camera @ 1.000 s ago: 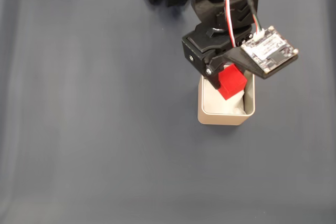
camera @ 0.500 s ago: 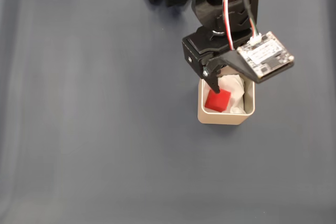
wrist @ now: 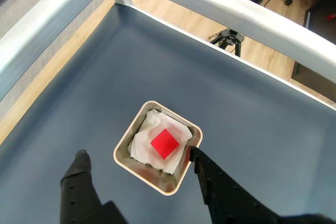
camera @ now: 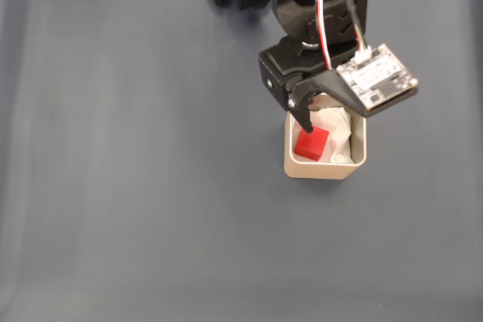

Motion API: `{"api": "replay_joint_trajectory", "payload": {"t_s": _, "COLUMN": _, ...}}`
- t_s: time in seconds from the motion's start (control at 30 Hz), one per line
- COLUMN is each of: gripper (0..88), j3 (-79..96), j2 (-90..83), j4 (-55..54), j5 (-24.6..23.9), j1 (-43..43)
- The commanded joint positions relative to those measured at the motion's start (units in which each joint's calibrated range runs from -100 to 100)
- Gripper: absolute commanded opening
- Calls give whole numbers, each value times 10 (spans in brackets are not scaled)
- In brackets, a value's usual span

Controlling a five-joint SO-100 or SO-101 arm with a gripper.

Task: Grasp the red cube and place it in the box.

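- Fixed view: red cube [camera: 311, 143] lies inside the box [camera: 324, 169] on white paper [camera: 339, 130]; gripper [camera: 317, 120] hangs above the box's top edge.
- Wrist view: cube [wrist: 164, 144] on the paper in the box [wrist: 150, 176]; gripper [wrist: 137, 153] fingers spread wide, holding nothing, straddling the box.

I can read no text, label, brand, number or sign in either view. The small circuit board [camera: 375, 78] mounted on the arm carries markings in the fixed view, but they are too small and blurred for me to make out. The red cube [wrist: 165, 143], the box [wrist: 124, 158] and the dark table surface [camera: 136, 186] bear no lettering that I can see.
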Motion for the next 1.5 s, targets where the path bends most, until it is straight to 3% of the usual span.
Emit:
{"api": "replay_joint_trajectory", "payload": {"t_s": 0.0, "gripper": 439, "j3": -1, "j2": -23, "j4": -6, "j5": 0, "j1": 8}}
{"api": "replay_joint_trajectory", "payload": {"t_s": 0.2, "gripper": 420, "j3": 0, "j2": -28, "j4": -7, "j5": -3, "j1": 9}}
{"api": "replay_joint_trajectory", "payload": {"t_s": 0.37, "gripper": 212, "j3": 0, "j2": -36, "j4": -13, "j5": -12, "j1": 17}}
{"api": "replay_joint_trajectory", "payload": {"t_s": 0.63, "gripper": 3, "j3": 19, "j2": -65, "j4": -39, "j5": -7, "j1": 51}}
{"api": "replay_joint_trajectory", "payload": {"t_s": 1.0, "gripper": 3, "j3": 81, "j2": -144, "j4": -61, "j5": -10, "j1": 119}}
{"api": "replay_joint_trajectory", "payload": {"t_s": 1.47, "gripper": 3, "j3": 343, "j2": -364, "j4": -102, "j5": -9, "j1": 201}}
